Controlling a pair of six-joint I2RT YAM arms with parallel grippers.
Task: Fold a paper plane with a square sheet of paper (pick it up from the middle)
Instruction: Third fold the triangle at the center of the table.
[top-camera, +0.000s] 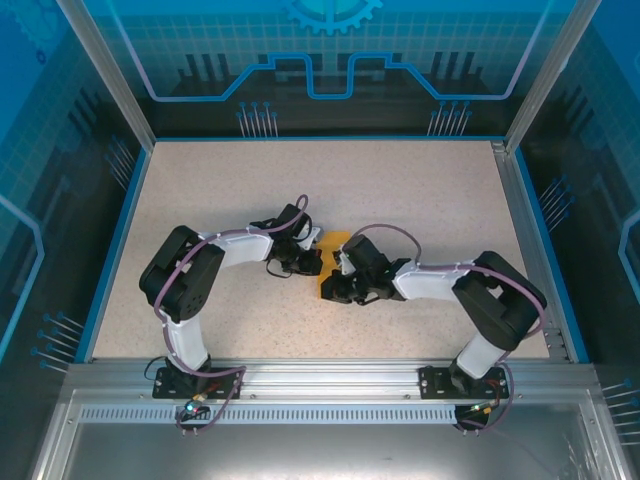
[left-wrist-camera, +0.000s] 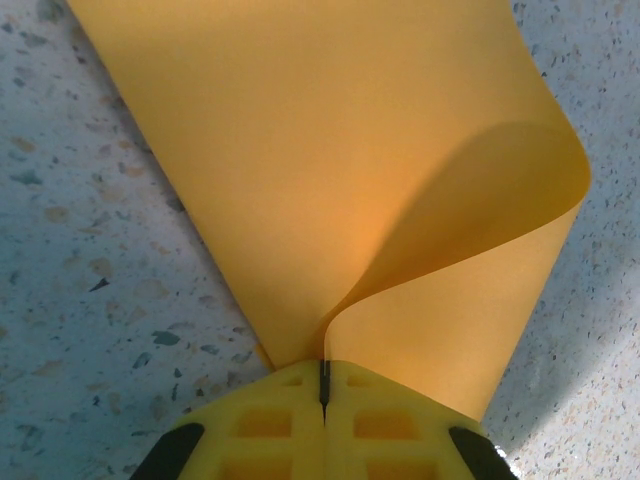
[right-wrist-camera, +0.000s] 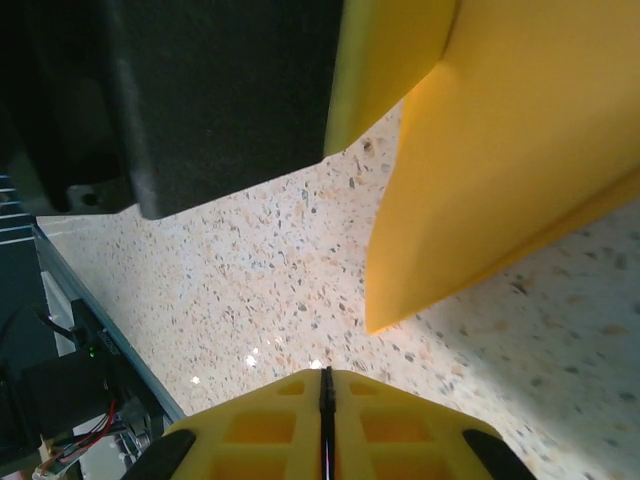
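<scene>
Where the left pincer (left-wrist-camera: 323, 400) clamps, smooth paper (left-wrist-camera: 330, 150) curls; tabletop (left-wrist-camera: 90, 280) speckled.

**Legible markings: none**

Top view and both wrist views checked. No letters, digits, brand names or labels readable on any surface. Only sign-like graphic noted: light-blue gear emblem (top-camera: 332, 12) printed on back wall panel (top-camera: 200, 50), cropped by upper edge of frame. Beneath it, light-blue circuit-style line (top-camera: 330, 97) stepping across the same panel; purely decorative, no characters in it. Similar line patterns on side panels, too oblique to resolve further.
</scene>
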